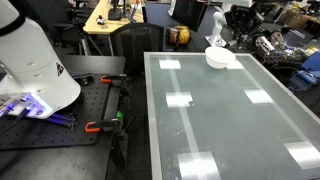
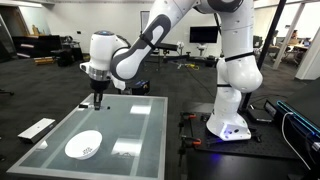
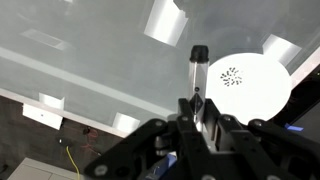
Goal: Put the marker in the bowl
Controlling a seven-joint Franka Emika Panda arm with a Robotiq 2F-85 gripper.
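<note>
You are carrying the marker [image 3: 197,75], jaws clamping it; next, shifting toward the bowl [image 3: 265,90] at 3 o'clock.

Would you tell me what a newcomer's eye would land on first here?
The large white arm arching over the glass table catches the eye first, its gripper shut on the black marker. Next comes the white bowl, resting on the glass just beside the marker in the wrist view.

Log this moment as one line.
end effector: shut on marker | marker: above table, not yet in bowl | bowl: on table
</note>
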